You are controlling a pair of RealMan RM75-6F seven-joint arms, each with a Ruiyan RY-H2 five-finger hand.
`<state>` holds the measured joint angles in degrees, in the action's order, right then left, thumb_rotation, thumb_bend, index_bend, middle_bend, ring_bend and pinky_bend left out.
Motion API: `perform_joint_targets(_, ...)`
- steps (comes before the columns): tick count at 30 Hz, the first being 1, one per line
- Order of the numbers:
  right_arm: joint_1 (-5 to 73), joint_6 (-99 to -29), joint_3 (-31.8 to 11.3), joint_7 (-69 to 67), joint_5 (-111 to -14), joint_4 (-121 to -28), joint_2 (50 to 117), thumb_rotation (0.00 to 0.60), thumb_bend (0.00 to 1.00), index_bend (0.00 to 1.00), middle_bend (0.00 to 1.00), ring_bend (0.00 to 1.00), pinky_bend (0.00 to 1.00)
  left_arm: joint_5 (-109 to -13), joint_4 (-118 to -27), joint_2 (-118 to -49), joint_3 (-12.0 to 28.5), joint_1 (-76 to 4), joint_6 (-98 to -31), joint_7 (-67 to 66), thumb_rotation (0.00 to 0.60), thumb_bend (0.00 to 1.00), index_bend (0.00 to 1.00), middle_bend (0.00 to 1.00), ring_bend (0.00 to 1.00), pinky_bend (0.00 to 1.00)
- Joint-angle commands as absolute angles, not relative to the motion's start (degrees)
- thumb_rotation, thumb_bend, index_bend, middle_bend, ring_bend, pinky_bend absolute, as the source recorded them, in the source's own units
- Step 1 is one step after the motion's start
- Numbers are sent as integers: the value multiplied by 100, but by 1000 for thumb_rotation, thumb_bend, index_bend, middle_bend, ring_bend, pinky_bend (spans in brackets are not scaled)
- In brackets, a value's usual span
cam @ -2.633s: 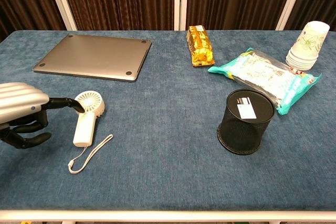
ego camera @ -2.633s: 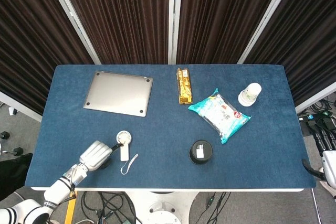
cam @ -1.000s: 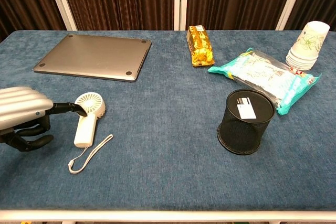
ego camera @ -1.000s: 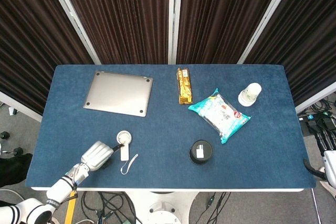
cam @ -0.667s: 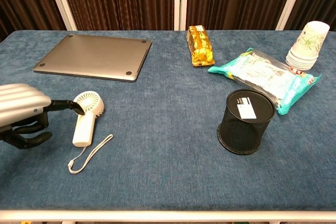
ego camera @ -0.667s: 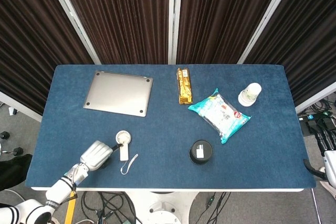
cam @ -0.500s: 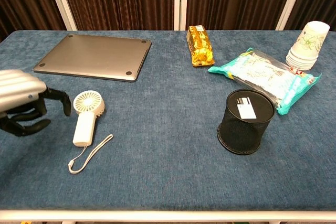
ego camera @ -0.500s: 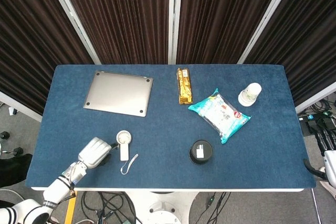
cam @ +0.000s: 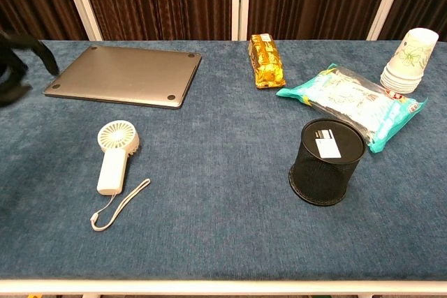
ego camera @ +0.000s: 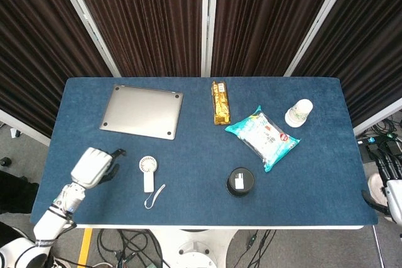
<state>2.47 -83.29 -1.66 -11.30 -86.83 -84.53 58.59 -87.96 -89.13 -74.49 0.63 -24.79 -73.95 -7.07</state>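
Note:
A small white hand-held fan [ego camera: 147,172] [cam: 115,151] lies flat on the blue table [ego camera: 195,155], its wrist strap [cam: 115,207] trailing toward the front edge. My left hand [ego camera: 93,167] hovers to the left of the fan, apart from it, holding nothing. Its dark fingers [cam: 31,45] show spread at the left edge of the chest view. At the far right edge of the head view, above table level, only a sliver of my right hand [ego camera: 392,198] shows. How its fingers lie is hidden.
A closed grey laptop [ego camera: 142,111] [cam: 126,75] lies at the back left. A gold snack packet [ego camera: 220,102], a teal bag [ego camera: 262,137] and stacked paper cups [ego camera: 299,112] sit at the back right. A black mesh pen holder [ego camera: 240,181] [cam: 327,160] stands front centre.
My left hand has let go of the fan's edge, lifted, and pulled away to the left. The fan stays where it lay. Nothing else has moved.

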Motion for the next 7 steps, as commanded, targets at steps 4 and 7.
perform_joint_targets(4,272,-8321,-177,-1054,-8698,-8498,5908,600,203,0,0,0,0,-8481,-8610,-7049,318,-1844,-8230,-413,600,293,198,180,104,298)
perform_joint_targets(7,284,-8314,-158,-972,-8737,-8522,5935,600,203,0,0,0,0,-8295,-8593,-6936,313,-1630,-8348,-355,600,233,193,135,69,233)
